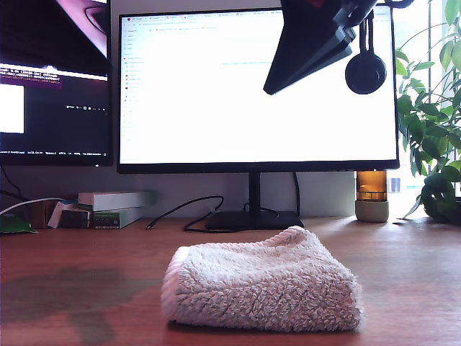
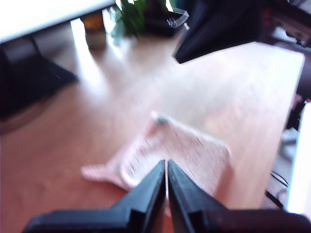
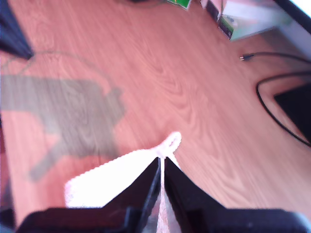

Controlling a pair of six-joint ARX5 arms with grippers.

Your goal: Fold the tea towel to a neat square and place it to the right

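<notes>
Closest to the lens, my first gripper (image 2: 166,166) is hanging over the desk (image 2: 73,145) with its two black jaws pressed together – only a hairline slit is showing between them, and nothing is caught there. My second gripper (image 3: 162,160) is holding the same pose, with its jaws closed to a thin line and empty; pale cloth is showing through the slit from below.

Beneath both grippers the tea towel (image 2: 189,150) is lying on the wood. From my second wrist view it (image 3: 107,184) is glaring almost white, with a small loop of its corded hem (image 3: 172,141) poking out past the jaw tips. In the exterior view the tea towel (image 1: 266,281) is sitting folded into a thick, fluffy pad in the foreground, slightly toward the exterior view's right of centre – flat on the desk (image 1: 86,267), with no gripper touching it.

High above it, an arm (image 1: 310,43) is reaching in at the top of the exterior view, in front of a bright monitor (image 1: 245,94). A leafy plant (image 1: 432,130) is standing at the exterior view's right edge, with an amber jar (image 1: 372,186) beside it.
</notes>
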